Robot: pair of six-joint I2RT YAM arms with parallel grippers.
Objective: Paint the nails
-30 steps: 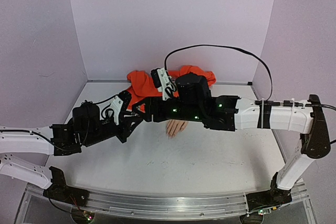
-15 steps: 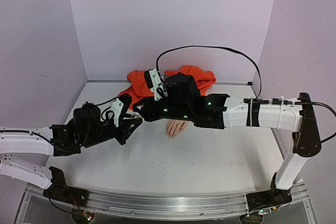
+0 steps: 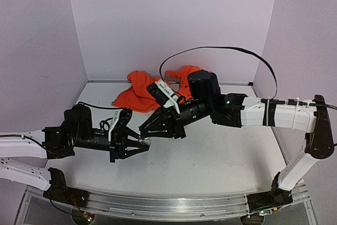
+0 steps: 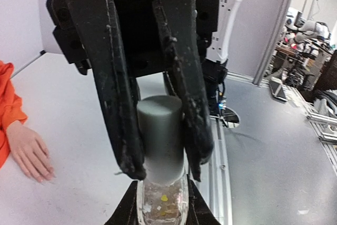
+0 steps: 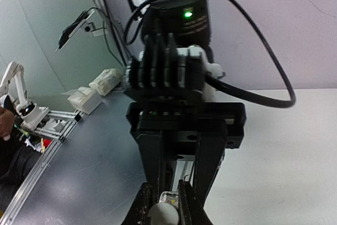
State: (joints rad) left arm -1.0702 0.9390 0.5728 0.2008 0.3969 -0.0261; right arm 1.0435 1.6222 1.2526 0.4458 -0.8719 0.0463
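A small clear bottle point(image 4: 160, 204) with glitter flakes is held upright between the pads of my left gripper point(image 4: 160, 193), which is shut on its body. My right gripper point(image 5: 164, 191) comes at it from the opposite side and is shut on the bottle's pale grey cap point(image 4: 160, 130). In the top view the two grippers meet at mid-table, left gripper point(image 3: 138, 143) and right gripper point(image 3: 146, 130). The mannequin hand point(image 4: 29, 151) lies flat on the table right of the bottle, its orange sleeve point(image 4: 8, 109) behind it. Its nails point(image 4: 46, 175) are tiny and pale. From above, my right arm hides the hand.
The orange fabric point(image 3: 139, 90) is bunched at the back of the white table point(image 3: 210, 156), against the lilac wall. A black cable point(image 3: 253, 56) arcs above my right arm. The metal rail point(image 3: 168, 204) runs along the near edge.
My right gripper swung from above the mannequin hand down and left to the bottle and shut on its cap. My left arm drew the bottle back toward the near side.
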